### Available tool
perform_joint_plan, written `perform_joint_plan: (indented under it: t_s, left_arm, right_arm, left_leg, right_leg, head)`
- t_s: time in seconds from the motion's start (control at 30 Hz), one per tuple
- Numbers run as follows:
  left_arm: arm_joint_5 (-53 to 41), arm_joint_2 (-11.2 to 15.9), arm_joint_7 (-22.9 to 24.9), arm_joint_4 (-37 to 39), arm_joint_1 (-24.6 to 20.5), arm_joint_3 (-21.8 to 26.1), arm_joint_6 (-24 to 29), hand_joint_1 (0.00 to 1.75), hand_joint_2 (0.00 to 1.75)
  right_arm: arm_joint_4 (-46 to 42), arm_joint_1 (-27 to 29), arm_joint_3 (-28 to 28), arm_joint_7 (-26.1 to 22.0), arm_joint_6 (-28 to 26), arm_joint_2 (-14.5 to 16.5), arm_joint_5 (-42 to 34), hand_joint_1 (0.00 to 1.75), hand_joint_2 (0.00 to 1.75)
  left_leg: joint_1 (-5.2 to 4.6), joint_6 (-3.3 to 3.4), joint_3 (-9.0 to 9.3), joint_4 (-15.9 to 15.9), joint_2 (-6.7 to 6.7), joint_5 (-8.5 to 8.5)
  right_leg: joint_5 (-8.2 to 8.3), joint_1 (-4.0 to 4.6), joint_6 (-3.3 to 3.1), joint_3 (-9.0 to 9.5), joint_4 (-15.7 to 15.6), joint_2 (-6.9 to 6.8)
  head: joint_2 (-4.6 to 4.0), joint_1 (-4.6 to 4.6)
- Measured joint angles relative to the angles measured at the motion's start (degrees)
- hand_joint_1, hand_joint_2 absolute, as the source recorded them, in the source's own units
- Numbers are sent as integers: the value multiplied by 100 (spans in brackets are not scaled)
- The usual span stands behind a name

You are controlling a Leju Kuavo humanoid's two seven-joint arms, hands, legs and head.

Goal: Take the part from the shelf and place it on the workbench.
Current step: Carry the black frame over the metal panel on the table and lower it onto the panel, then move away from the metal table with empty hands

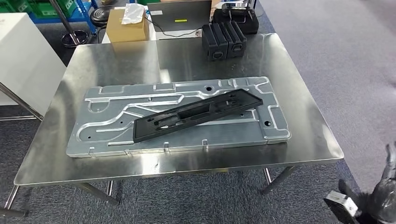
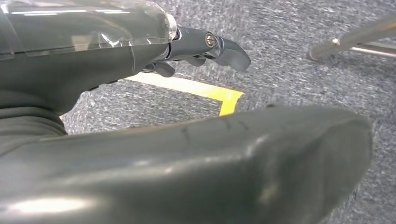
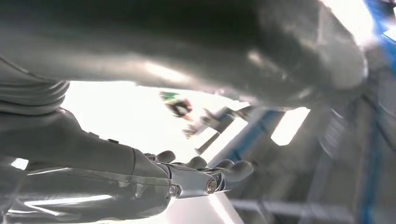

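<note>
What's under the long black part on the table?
The black part lies slantwise on a big silver metal plate, which rests on the steel table. The strip of plate beneath the part is hidden.

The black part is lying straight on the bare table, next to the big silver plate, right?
Not quite. The black part is lying on top of the big silver plate, slanted across it, not beside it on the bare table. The head view shows this.
</note>
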Motion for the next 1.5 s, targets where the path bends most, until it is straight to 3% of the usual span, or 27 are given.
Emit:
perform_joint_plan:
  t_s: [0.03,0.07,0.1,0.17,0.2,0.23,0.33,0.37,0.4,0.5,0.53,0.6,0.67,0.73,0.8,0.87,0.9,1.0,1.03,1.1,1.13,1.2,1.27,1.3,1.37,1.43,1.5]
  left_arm:
    - [-1,-3,-1,0,-2,6,1,0,0]
    - [-1,-4,-1,0,-1,10,2,0,0]
    - [-1,-5,-1,0,-1,14,2,0,0]
    - [-1,-4,-1,0,-17,17,3,0,0]
    - [-2,-5,-6,0,-32,17,3,0,0]
    - [-3,-7,-9,0,-46,17,3,0,0]
    - [-3,-27,-5,0,-52,21,4,0,0]
    - [-5,-40,2,0,-53,22,5,0,0]
    - [-8,-54,11,0,-51,24,7,0,0]
    - [-23,-83,35,0,-20,27,8,0,0]
    - [-36,-91,42,0,-7,28,7,0,0]
    - [-84,-105,62,0,2,30,4,0,0]
    - [-147,-116,92,0,-6,28,-3,0,0]
    - [-220,-130,125,0,-27,20,-17,0,0]
    - [-307,-142,168,0,-48,5,-59,0,0]
    - [-382,-146,205,0,-50,-16,-104,0,0]
    - [-406,-150,217,1,-40,-27,-115,0,0]
    - [-455,-167,243,5,-20,-59,-133,0,0]
    - [-480,-172,254,6,-22,-74,-149,0,0]
    - [-527,-174,273,7,-26,-111,-184,0,0]
    - [-551,-173,281,7,-27,-128,-201,0,0]
    - [-590,-173,290,7,-48,-162,-217,0,0]
    - [-639,-176,300,7,-81,-203,-223,0,0]
    - [-665,-179,313,7,-90,-228,-225,0,0]
    - [-714,-197,347,10,-87,-269,-231,0,0]
    - [-750,-212,387,13,-80,-299,-240,0,0]
    - [-773,-220,417,13,-77,-327,-262,0,0]
  right_arm:
    - [219,-11,-223,-11,36,49,66,0,0]
    - [405,-18,-416,-19,54,87,99,0,0]
    - [542,-26,-562,-20,60,115,111,0,0]
    - [748,-51,-777,-27,62,158,125,0,0]
    - [817,-65,-848,-31,62,174,128,0,0]
    - [885,-81,-914,-32,64,188,139,0,0]
    - [1331,-204,-1217,-28,67,218,402,0,0]
    - [1636,-268,-1400,-27,49,221,557,0,0]
    - [2034,-335,-1630,-10,3,210,713,0,0]
    - [3525,-559,-2301,334,-184,107,1117,0,0]
    - [4031,-629,-2459,614,-190,76,1294,0,0]
    - [4986,-733,-2670,1448,-5,54,1713,0,0]
    - [5735,-839,-2758,2244,379,57,2069,0,0]
    - [6277,-962,-2784,2914,1008,72,2346,0,0]
    - [6690,-1052,-2784,3656,1949,129,2567,0,0]
    - [7033,-1103,-2783,4260,2833,223,2703,0,0]
    - [7165,-1124,-2783,4432,3102,273,2746,0,0]
    - [7432,-1166,-2778,4571,3442,370,2870,0,0]
    - [7496,-1180,-2772,4581,3544,385,2925,0,0]
    - [7594,-1208,-2752,4534,3700,410,3031,0,0]
    - [7633,-1226,-2736,4458,3741,422,3079,0,0]
    - [7694,-1278,-2691,4226,3760,447,3153,0,0]
    - [7745,-1329,-2646,3993,3758,472,3202,0,0]
    - [7768,-1349,-2629,3925,3765,478,3224,0,0]
    - [7811,-1376,-2612,3911,3798,480,3269,0,0]
    - [7846,-1380,-2591,4019,3850,480,3316,0,0]
    - [7871,-1379,-2573,4159,3885,480,3361,0,0]
  left_leg:
    - [-2,-1,-9,207,0,-112]
    - [-3,5,102,192,0,-116]
    - [-5,21,343,-76,0,-23]
    - [-21,80,972,-950,1,194]
    - [-41,112,1177,-1282,-1,276]
    - [-63,139,1271,-1455,-3,321]
    - [-93,218,1208,-1508,10,499]
    - [-83,263,1158,-1534,25,579]
    - [-64,305,1088,-1563,37,668]
    - [-60,361,815,-1575,46,896]
    - [-63,355,723,-1565,47,964]
    - [-66,327,519,-1527,51,1096]
    - [-69,275,338,-1465,60,1205]
    - [-82,208,252,-1414,83,1289]
    - [-78,135,236,-1416,100,1383]
    - [-54,60,192,-1383,90,1361]
    - [-47,27,133,-1256,82,1184]
    - [-32,-41,-124,-290,71,263]
    - [-31,-52,-156,43,71,110]
    - [-31,-42,23,255,71,238]
    - [-35,-20,261,66,71,405]
    - [-62,56,948,-766,72,505]
    - [-100,132,1383,-1432,78,371]
    - [-117,165,1436,-1569,81,343]
    - [-106,245,1351,-1604,96,461]
    - [-78,327,1216,-1633,115,623]
    - [-74,362,1029,-1629,120,771]
  right_leg:
    - [47,7,5,-73,13,-4]
    - [92,11,14,-147,31,-8]
    - [136,14,25,-219,54,-7]
    - [222,18,61,-330,99,-4]
    - [265,17,91,-354,110,-3]
    - [313,11,127,-362,111,-5]
    - [455,-10,240,-360,42,9]
    - [379,-15,271,-386,71,21]
    - [188,-20,303,-438,201,33]
    - [-688,-38,386,-670,1167,45]
    - [-811,-42,404,-697,1470,45]
    - [-658,-56,412,-486,1602,44]
    - [-459,-70,387,152,953,46]
    - [-575,-47,322,751,139,62]
    - [-656,0,235,896,-148,69]
    - [-544,3,135,802,-144,38]
    - [-472,-3,80,734,-151,21]
    - [-242,5,-7,447,-145,3]
    - [-169,16,-11,337,-131,2]
    - [-38,39,-6,109,-74,-3]
    - [19,49,0,-2,-36,-4]
    - [121,66,25,-170,43,-1]
    - [225,67,83,-241,78,-12]
    - [280,62,121,-254,71,-19]
    - [315,39,199,-283,64,-16]
    - [-60,26,262,-393,321,10]
    - [-685,0,311,-569,1000,26]
  head:
    - [0,1]
    - [0,1]
    - [0,1]
    - [0,2]
    - [0,9]
    - [0,3]
    - [0,-23]
    - [0,-18]
    - [0,-14]
    - [0,7]
    - [0,8]
    - [0,9]
    - [0,9]
    - [0,6]
    - [0,20]
    - [0,36]
    - [0,25]
    - [0,-20]
    - [-1,-22]
    - [-1,-22]
    - [0,-23]
    - [0,-23]
    - [0,-22]
    - [0,-28]
    - [0,-48]
    - [0,-31]
    - [0,-2]
